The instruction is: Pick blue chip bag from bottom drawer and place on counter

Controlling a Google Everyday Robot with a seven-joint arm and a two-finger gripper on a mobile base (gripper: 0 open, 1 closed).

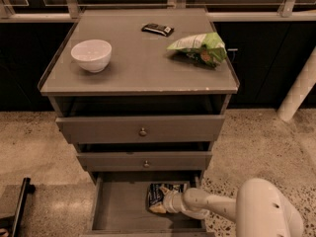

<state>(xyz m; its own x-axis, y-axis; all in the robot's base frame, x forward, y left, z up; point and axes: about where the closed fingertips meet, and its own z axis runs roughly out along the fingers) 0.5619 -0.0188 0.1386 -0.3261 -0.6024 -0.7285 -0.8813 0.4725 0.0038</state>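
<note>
Down in bottom drawer [118, 212], gripper [161, 207] touches blue chip bag [160, 191].

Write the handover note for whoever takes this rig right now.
Gripper: down in the open grey bottom drawer, right at the small crinkled dark blue chip bag; grasp unconfirmed.
Bag: on the drawer floor, right side.
Flat grey counter: holds a white bowl, a black bar wrapper and a green-and-white chip bag.
Done: drawer open, gripper at bag.
Left: secure grasp, lift out, set on counter.
</note>
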